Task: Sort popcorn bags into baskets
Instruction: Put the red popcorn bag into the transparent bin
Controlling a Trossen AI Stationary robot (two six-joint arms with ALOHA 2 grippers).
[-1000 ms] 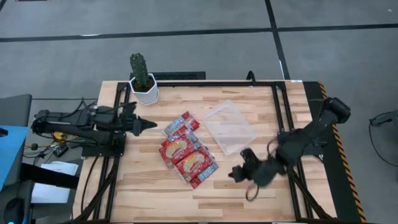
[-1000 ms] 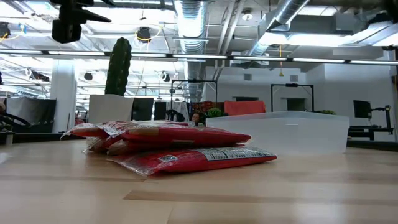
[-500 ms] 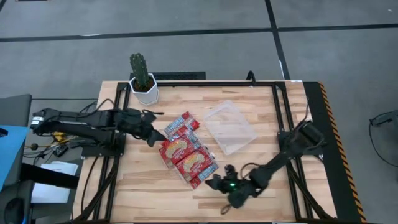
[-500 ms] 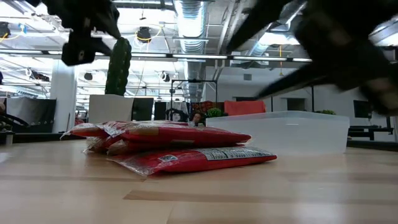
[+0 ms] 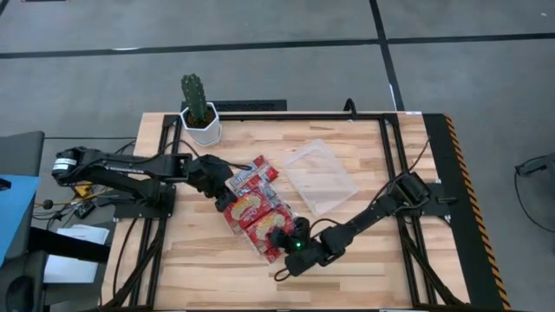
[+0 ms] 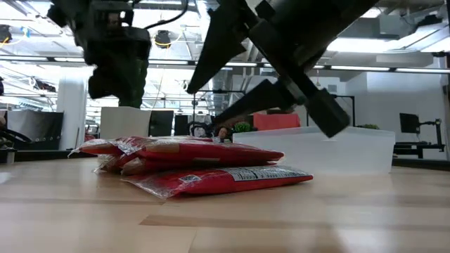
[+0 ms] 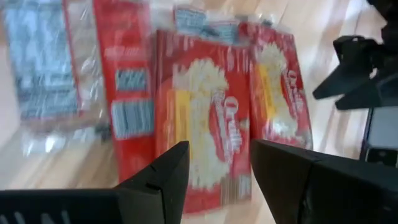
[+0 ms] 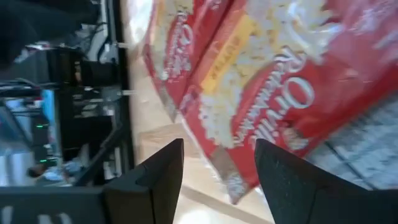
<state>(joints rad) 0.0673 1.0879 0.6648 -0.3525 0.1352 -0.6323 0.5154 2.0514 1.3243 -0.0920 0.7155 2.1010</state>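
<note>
Nothing sorted yet — the clear shallow plastic tray (image 5: pixel 321 178) holds nothing, while the flat red foil popcorn packets (image 5: pixel 258 211) lie heaped beside it; left gripper (image 5: pixel 224 185) and right gripper (image 5: pixel 286 244) hover over them, fingers apart, gripping nothing

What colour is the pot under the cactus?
White. The pot shows best in the high view, at the table's far left corner.

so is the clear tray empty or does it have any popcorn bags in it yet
Empty. The clear tray shows only bare wood through its bottom, and the popcorn bags all lie piled on the table beside it.
</note>
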